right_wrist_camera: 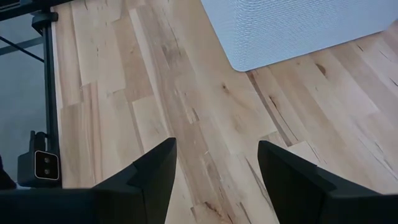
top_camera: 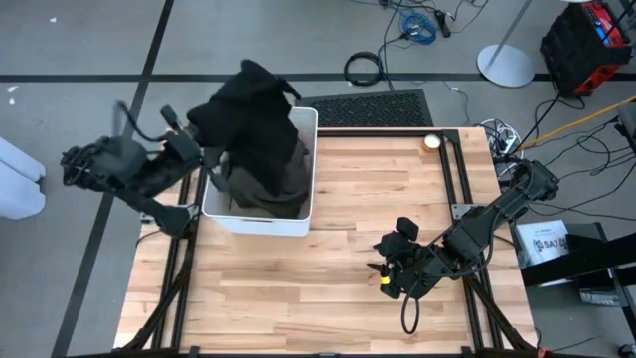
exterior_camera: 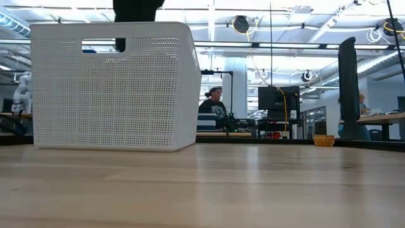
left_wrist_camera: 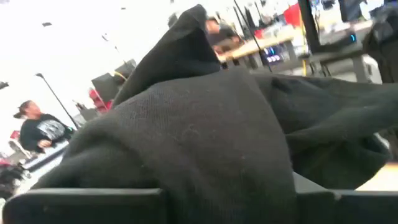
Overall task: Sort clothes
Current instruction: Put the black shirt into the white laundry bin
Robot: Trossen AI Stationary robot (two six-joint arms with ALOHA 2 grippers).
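Black soft fabric garment (top_camera: 248, 104) hangs over the white perforated plastic bin (top_camera: 310, 174), gripped by the left gripper (top_camera: 204, 154); olive clothes (top_camera: 268, 179) fill the bin. Right gripper (top_camera: 383, 268) waits open above the table (top_camera: 298, 288), near the bin.

A light wooden plank table (top_camera: 328, 268) with dark metal rails along its left and right edges fills the lower middle of the high view. A white rectangular perforated plastic bin (top_camera: 260, 221) stands on it at the upper left, close to the table's left edge. A small round pale object (top_camera: 431, 141), too small to identify, lies near the table's upper right corner. In the low view the bin (exterior_camera: 111, 85) stands at the left of the tabletop (exterior_camera: 209, 190).
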